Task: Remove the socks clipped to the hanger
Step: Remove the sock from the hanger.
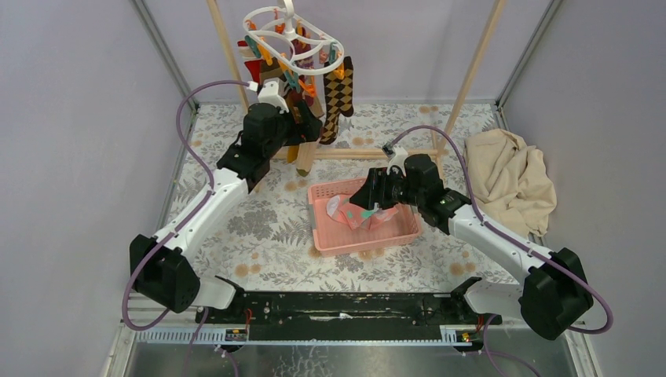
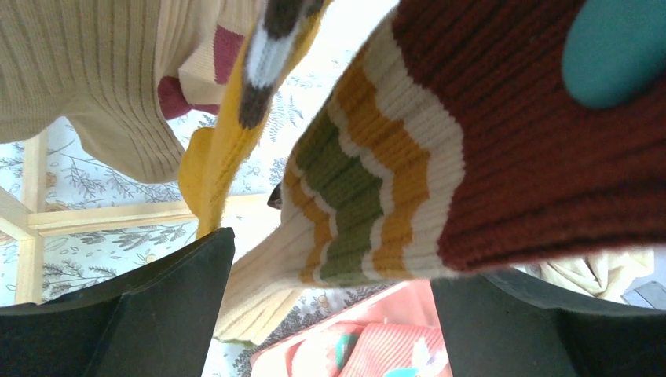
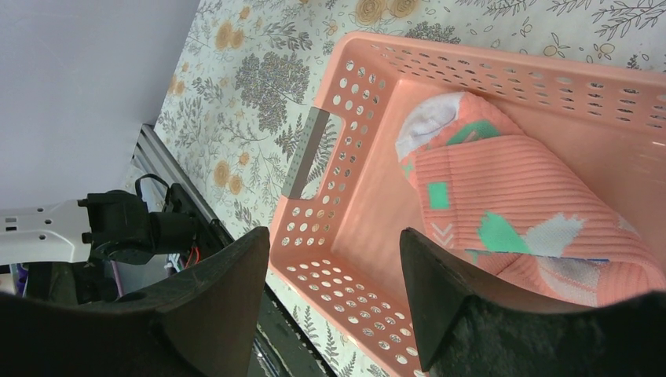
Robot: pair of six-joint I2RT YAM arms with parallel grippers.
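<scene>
My left pincer (image 2: 334,267) is wide open and holds nothing. Just above it, at 1 o'clock, hangs a dark red sock (image 2: 503,141) with wavy stripes. A yellow sock (image 2: 224,149) hangs at 11 o'clock. Both are clipped to the hanger (image 1: 292,31), at 12 o'clock over the table (image 1: 259,228). I think I am reaching for one. Next I must close on it and pull down. My right pincer (image 3: 334,236) is open too, over the pink basket (image 3: 314,157), where a pink sock (image 3: 510,212) lies.

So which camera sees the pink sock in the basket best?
Right wrist: the pink sock lies close and clear in the basket. Top view shows it small, partly behind the right arm; left wrist only a corner.
</scene>
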